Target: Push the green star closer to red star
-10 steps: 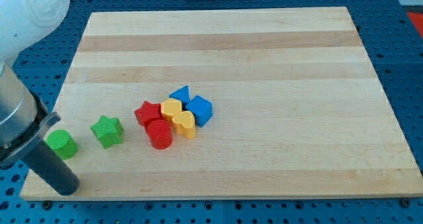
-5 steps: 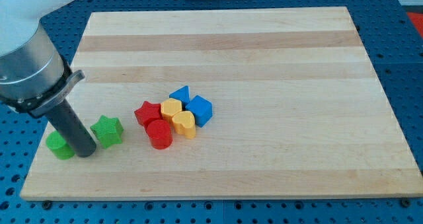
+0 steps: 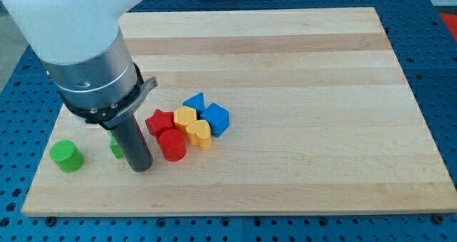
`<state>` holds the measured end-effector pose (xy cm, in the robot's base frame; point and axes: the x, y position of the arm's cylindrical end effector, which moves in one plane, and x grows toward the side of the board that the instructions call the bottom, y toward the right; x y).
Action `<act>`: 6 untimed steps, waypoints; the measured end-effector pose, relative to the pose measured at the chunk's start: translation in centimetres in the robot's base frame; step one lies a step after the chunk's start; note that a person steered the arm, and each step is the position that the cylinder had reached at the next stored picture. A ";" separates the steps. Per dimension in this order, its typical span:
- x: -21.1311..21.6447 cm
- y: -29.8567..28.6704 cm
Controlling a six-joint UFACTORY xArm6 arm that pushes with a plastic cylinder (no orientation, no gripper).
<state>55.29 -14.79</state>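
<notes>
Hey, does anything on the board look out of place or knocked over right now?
Nothing stands out. The green star is mostly hidden behind the rod, with my tip at its right. The red star sits in a tidy cluster. A green cylinder stands alone at the view's left.

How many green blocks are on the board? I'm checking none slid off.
2. A green cylinder sits near the view's left edge. The green star is mostly hidden behind the rod, just left of my tip. Others could be hidden behind the arm.
</notes>
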 end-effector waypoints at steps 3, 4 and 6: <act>-2.2 -5.2; -5.4 -5.2; -8.3 -5.6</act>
<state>47.03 -20.39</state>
